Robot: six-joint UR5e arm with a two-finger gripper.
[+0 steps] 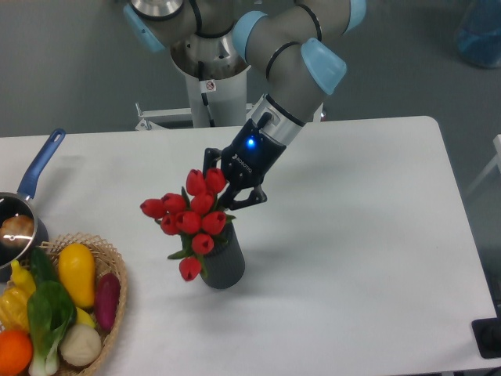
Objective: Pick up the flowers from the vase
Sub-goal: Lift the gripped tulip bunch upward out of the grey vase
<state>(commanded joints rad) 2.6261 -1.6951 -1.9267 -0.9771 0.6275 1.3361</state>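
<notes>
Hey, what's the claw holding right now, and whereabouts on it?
The claw is closed on the flowers, gripping the top rear of the bunch among the buds.

The vase (223, 265) stands near the middle of the table (368, 235). The flowers (188, 215) sit in its mouth, leaning left. The gripper (225, 188) is directly behind the flowers, touching them. A basket (107, 254) of vegetables (55, 305) lies front left; a saucepan (19, 223) behind it.
</notes>
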